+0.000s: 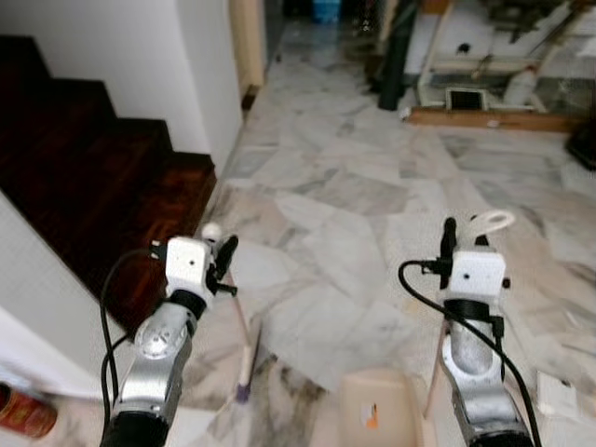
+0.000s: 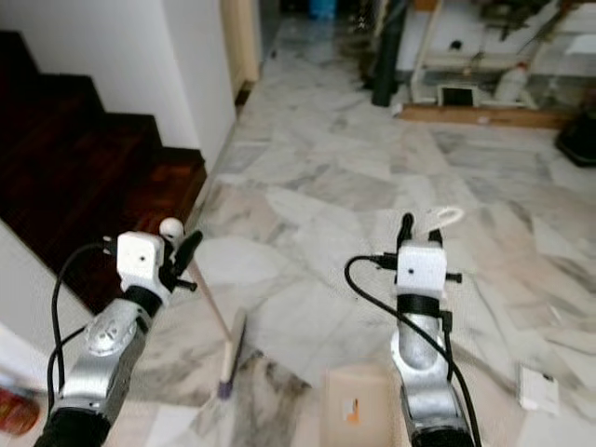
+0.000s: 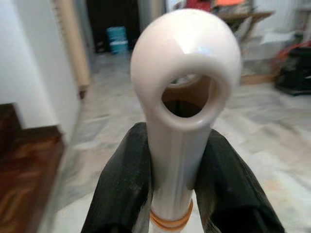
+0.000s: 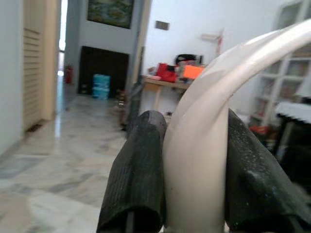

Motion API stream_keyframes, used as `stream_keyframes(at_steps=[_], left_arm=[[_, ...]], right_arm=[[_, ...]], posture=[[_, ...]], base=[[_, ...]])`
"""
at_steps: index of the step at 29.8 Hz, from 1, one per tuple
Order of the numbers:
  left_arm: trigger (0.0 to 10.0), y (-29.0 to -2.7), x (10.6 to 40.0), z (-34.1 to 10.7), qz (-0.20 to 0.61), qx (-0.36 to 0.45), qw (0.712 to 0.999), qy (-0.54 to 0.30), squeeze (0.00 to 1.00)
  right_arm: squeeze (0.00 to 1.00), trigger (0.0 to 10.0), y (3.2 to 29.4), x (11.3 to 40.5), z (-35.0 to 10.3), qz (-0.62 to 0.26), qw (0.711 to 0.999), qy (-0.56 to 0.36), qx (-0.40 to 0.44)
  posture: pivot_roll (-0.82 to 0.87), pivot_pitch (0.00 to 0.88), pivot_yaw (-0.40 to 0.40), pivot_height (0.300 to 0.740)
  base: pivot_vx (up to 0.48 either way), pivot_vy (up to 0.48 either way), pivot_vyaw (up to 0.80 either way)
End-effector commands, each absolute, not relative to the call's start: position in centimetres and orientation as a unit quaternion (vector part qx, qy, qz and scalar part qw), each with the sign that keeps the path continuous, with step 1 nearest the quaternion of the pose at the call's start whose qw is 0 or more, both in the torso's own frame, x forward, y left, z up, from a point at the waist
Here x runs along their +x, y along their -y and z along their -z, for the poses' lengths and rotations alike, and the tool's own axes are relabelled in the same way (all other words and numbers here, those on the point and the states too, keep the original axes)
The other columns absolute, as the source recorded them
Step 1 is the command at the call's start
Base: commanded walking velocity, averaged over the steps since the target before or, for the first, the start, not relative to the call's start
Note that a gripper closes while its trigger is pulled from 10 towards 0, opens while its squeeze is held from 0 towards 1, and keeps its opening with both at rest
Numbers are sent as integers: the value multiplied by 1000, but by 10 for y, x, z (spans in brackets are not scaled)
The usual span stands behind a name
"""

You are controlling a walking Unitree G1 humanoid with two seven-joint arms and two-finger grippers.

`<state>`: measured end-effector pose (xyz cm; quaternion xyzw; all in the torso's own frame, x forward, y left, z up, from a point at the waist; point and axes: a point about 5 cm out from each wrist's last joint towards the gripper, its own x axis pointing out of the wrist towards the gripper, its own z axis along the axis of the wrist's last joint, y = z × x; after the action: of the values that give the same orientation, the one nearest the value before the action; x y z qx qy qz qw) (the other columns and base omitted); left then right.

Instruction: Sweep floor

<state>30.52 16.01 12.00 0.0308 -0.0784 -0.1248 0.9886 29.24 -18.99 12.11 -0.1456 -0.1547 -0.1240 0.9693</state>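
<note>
Left eye view: left gripper (image 1: 222, 253) clamps broom (image 3: 182, 107) handle near its top, brush head on marble floor (image 1: 372, 196) by stairs (image 1: 93, 186), right gripper (image 1: 456, 237) pinches dustpan (image 1: 377, 410) handle's loop, pan down betw. both arms.

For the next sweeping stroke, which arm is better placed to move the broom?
Left, probably. The left gripper is shut on the broom handle, whose broom head rests on the marble floor. The right gripper is shut on the dustpan handle, with the dustpan below.
</note>
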Motion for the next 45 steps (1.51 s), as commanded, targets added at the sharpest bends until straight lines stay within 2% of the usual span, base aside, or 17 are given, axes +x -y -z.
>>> stream_keyframes(at_steps=[1, 34, 40, 45], left_arm=[[10000, -163, 307, -130, 123, 41, 986, 103, 0], [10000, -164, 306, -130, 129, 37, 986, 94, 0], [10000, -163, 305, -129, 127, 34, 987, 94, 0], [10000, -162, 305, -129, 128, 33, 987, 92, 0]], right_arm=[[0, 10000, 186, 294, -130, 117, 967, 174, -145], [0, 10000, 186, 293, -129, 120, 968, 170, -142], [0, 10000, 185, 293, -129, 119, 968, 170, -140], [0, 10000, 186, 293, -129, 119, 969, 168, -140]], posture=[[-88, 0, 39, 740], [-82, 54, 43, 740], [-81, 56, 38, 740], [-82, 58, 34, 740]], base=[[0, 0, -800], [0, 0, -800], [0, 0, -79], [0, 0, -800]])
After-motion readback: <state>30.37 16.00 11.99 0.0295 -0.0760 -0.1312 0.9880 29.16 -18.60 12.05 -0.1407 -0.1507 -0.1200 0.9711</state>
